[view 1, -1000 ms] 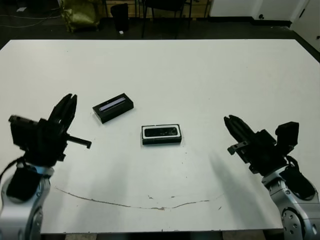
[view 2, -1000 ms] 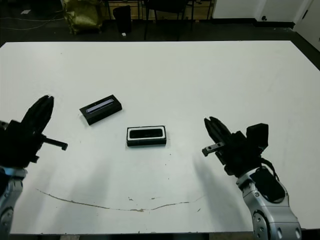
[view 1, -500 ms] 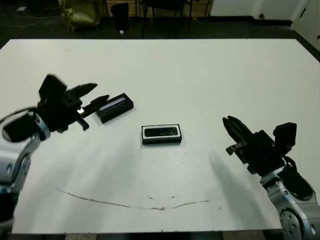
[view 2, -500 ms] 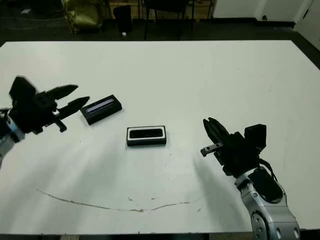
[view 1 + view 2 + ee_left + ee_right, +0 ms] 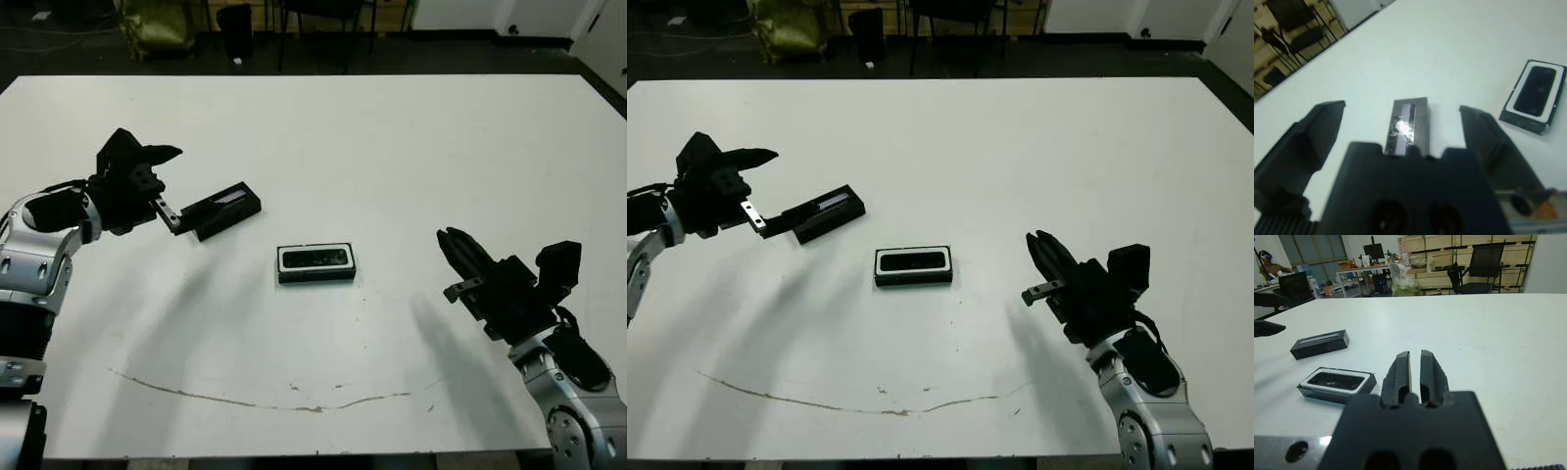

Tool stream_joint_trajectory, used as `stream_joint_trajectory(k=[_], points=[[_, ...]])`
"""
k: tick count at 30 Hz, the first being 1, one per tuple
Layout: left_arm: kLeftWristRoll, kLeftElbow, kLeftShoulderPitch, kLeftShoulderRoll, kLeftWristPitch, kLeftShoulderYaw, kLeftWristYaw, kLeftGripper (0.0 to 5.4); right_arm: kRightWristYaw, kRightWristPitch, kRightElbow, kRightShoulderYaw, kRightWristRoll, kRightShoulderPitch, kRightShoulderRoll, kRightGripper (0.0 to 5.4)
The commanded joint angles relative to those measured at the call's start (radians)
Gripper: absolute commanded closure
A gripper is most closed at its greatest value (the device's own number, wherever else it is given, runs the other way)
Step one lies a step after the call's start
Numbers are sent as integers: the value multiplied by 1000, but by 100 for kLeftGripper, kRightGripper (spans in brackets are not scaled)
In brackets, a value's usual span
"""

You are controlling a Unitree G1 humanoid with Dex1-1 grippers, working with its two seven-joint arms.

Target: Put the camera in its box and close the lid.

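The camera (image 5: 318, 258) already lies in the box (image 5: 316, 264), which sits mid-counter, a little nearer the front edge than the back. What remains is the lid (image 5: 227, 209) — it rests apart from the box, towards the counter's (image 5: 411, 157) left edge. The left gripper (image 5: 1400, 134) is spread wide with the lid still beyond and below its fingers, seemingly not yet touching — the wrist view is blurred. The right gripper (image 5: 1415, 369) hangs idle towards the front right corner, fingers nearly together, empty. Next, by my reading: close on the lid's long sides, lift, carry it over the box and square it before lowering.
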Motion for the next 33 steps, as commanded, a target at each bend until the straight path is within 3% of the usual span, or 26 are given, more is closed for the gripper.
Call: stream_joint_trajectory(k=[1, 6, 13, 21, 33], points=[[-23, 63, -16, -23, 67, 8, -23, 1, -7, 9, 14, 7, -3, 2, -14, 540], [-54, 114, -40, -40, 144, 27, -42, 1, 0, -13, 38, 13, 1, 0, -6, 540], [-13, 253, -123, -48, 146, -5, -73, 1, 7, -44, 64, 23, -5, 4, -9, 540], [118, 460, -251, -63, 26, -83, -101, 1, 12, -59, 78, 22, 8, 15, -11, 540], [220, 641, -295, -96, -213, -117, -125, 1, -10, -32, 52, 8, 18, 30, -19, 540]])
